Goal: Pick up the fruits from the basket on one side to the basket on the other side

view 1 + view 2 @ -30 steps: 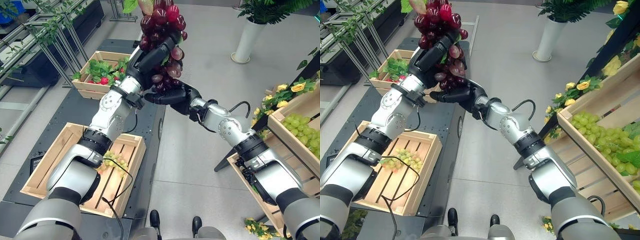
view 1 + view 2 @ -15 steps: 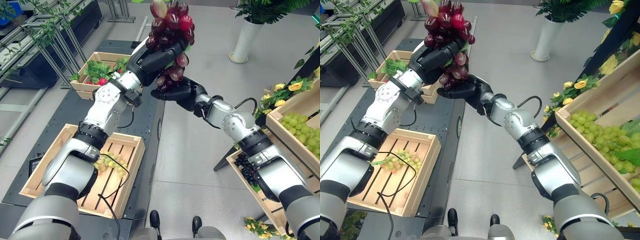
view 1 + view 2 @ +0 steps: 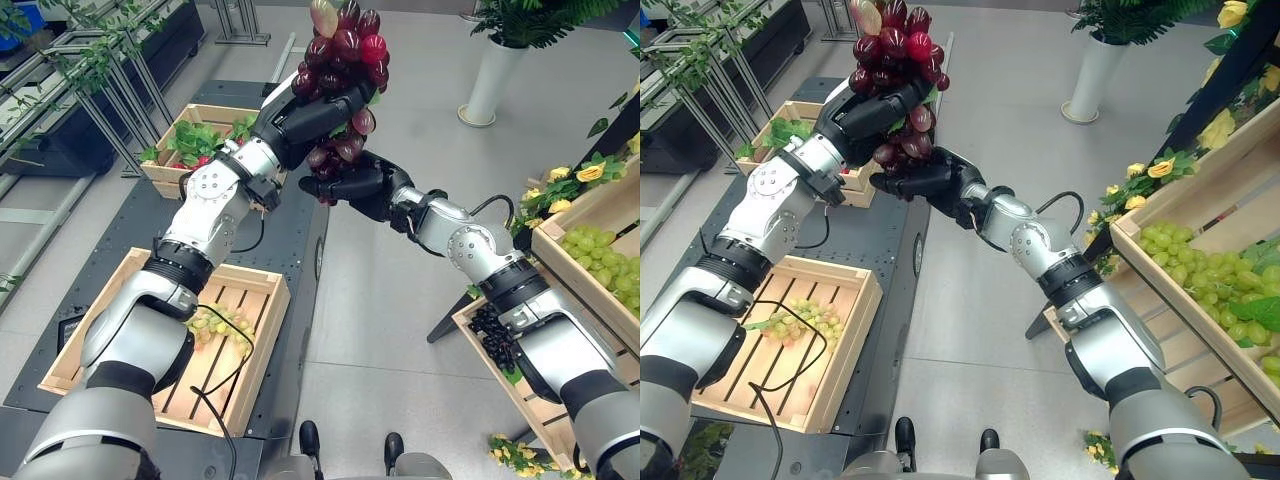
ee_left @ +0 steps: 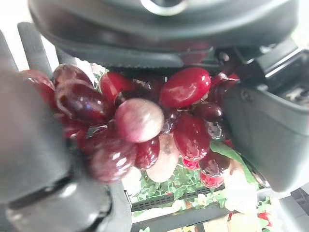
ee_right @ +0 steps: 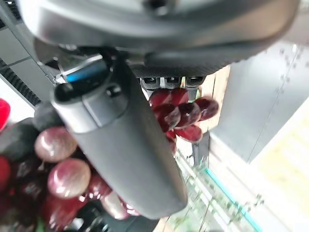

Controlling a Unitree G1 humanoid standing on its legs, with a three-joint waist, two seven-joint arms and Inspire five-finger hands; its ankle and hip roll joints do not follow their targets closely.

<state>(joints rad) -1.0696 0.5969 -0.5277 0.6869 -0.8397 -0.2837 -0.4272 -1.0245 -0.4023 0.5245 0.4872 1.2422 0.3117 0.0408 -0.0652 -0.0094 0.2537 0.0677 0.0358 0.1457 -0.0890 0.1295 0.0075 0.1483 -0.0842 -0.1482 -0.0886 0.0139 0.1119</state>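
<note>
A bunch of red grapes (image 3: 345,45) is held high over the floor between the two sides. My left hand (image 3: 310,110) is shut on its middle, and most of the berries stand up above the fingers. Close up, the berries (image 4: 140,121) press against its palm. My right hand (image 3: 355,188) reaches in from the right just beneath, open, its straight fingers lying behind the lowest grapes (image 5: 178,113). Its thumb (image 5: 125,145) crosses in front of them.
A slatted wooden crate (image 3: 120,290) at the lower left holds green grapes (image 3: 215,322). A farther crate (image 3: 205,140) holds leaves and red fruit. On the right, a shelf crate (image 3: 545,250) holds green grapes (image 3: 600,265), and dark grapes (image 3: 495,335) lie below. A white planter (image 3: 495,80) stands behind.
The bunch and both hands have drifted slightly to the right, and the left forearm has tilted flatter. The right hand stays around the lower end of the grapes.
</note>
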